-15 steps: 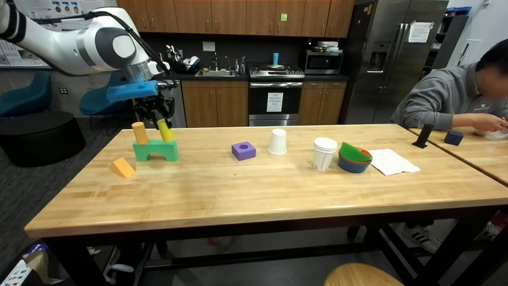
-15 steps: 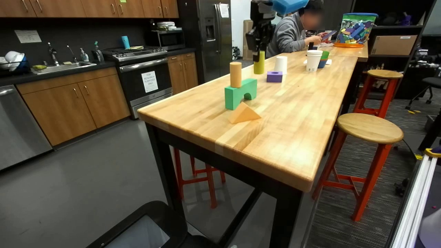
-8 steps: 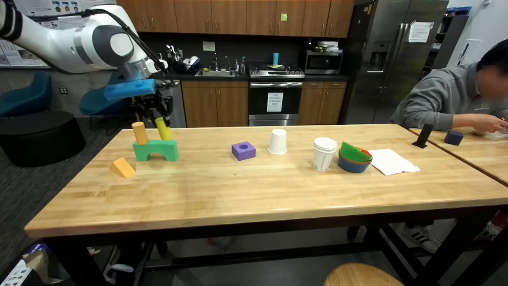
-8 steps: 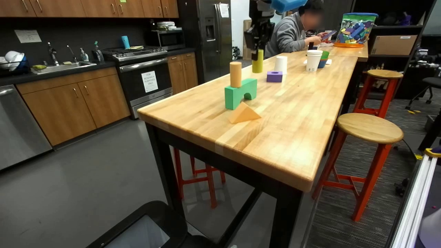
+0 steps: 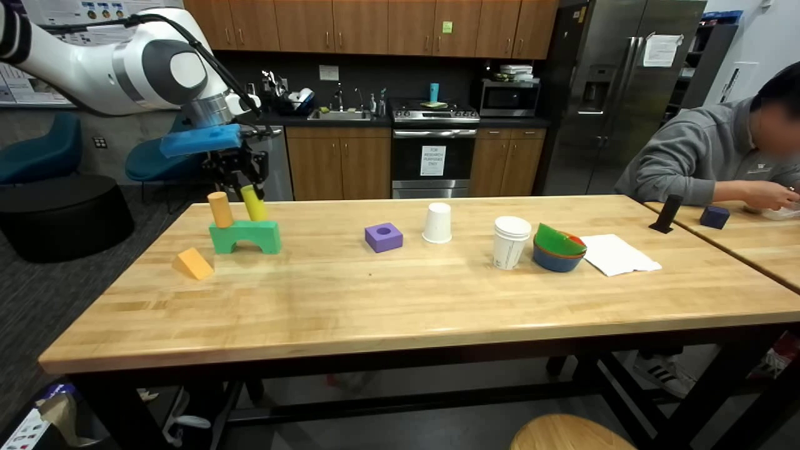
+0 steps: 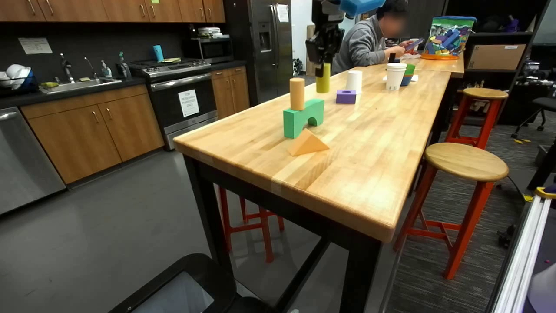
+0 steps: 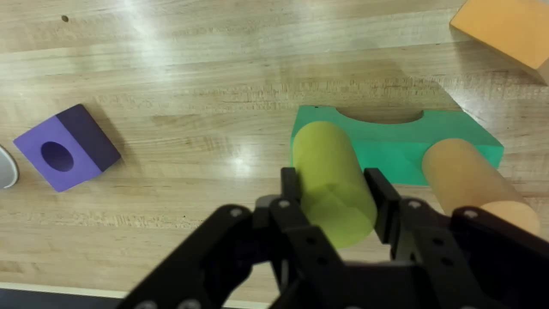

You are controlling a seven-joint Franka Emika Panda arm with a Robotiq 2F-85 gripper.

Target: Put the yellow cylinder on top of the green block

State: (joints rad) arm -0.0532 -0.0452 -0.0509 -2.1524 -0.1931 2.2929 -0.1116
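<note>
Had the gripper (image 7: 332, 186) clamped on the yellow cylinder (image 7: 328, 159), aloft near one end of the green block (image 6: 300, 117), apart from it in an exterior view. Saw an orange-tan cylinder (image 7: 469, 176) standing on the opposite end; farther off, a purple block (image 7: 81, 150).

We're in a lab kitchen: stove (image 5: 435, 139) carries a "FOR RESEARCH PURPOSES ONLY" sign (image 5: 432, 160). Sink (image 5: 340, 116) sits left of the stove, microwave (image 5: 509, 97) just right of it, fridge (image 5: 615, 103) beyond.
</note>
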